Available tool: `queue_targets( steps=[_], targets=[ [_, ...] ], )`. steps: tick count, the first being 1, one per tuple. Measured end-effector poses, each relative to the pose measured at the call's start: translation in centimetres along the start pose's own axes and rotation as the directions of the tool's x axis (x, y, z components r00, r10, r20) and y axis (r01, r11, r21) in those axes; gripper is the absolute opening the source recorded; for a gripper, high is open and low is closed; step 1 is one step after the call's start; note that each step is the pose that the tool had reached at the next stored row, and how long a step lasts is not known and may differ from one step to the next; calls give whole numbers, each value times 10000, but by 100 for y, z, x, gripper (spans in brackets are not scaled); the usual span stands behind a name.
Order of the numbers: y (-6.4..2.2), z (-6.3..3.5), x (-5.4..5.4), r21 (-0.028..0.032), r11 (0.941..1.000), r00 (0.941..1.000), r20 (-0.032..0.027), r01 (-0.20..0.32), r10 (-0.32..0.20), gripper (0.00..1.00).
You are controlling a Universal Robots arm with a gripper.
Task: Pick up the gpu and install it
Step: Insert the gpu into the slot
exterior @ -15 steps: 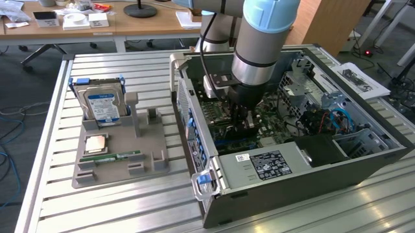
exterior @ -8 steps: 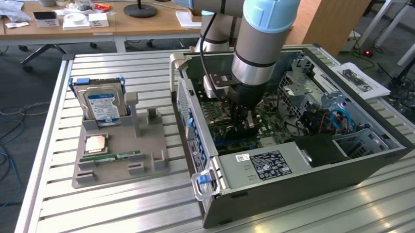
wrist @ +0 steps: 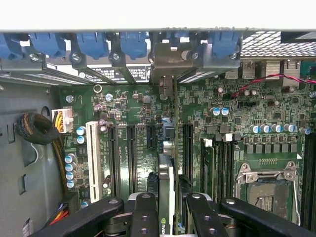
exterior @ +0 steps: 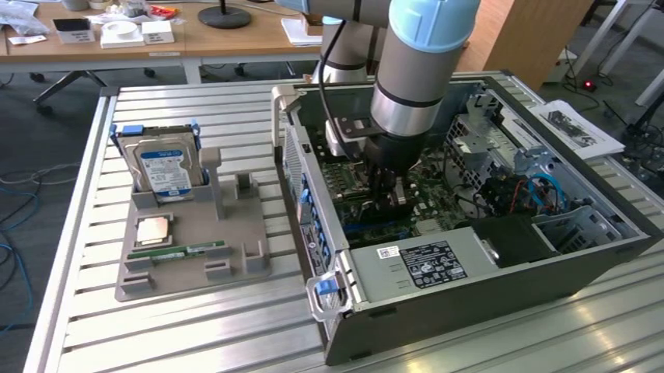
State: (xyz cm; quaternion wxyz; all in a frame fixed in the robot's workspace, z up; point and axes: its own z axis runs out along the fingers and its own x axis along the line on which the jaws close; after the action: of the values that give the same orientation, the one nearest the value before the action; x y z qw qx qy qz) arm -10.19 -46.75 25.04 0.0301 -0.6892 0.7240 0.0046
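One risk: gripper (wrist: 166, 210) jaws clamped on the gpu (wrist: 167, 187) edge-on above the motherboard (wrist: 247, 148); any misalignment with the slot would jam it.

case (exterior: 581, 256) top: standing open | slots (wrist: 131, 158) beside gpu (wrist: 168, 187): lying free | obstacles: drive cage (exterior: 498, 140), cables (exterior: 539, 190), power supply (exterior: 425, 264) crowding gripper (wrist: 168, 210)

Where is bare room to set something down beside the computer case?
The slatted table is free in front of the grey holder tray, and along the strip between tray and computer case. Inside the case it is crowded: the gripper holds the gpu over the motherboard.
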Motion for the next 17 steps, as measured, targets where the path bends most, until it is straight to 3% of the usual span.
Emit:
queue_targets(
  steps=[17],
  targets=[
    [1,22,2,-1,10000,10000,-5,-9,9,27]
  ],
)
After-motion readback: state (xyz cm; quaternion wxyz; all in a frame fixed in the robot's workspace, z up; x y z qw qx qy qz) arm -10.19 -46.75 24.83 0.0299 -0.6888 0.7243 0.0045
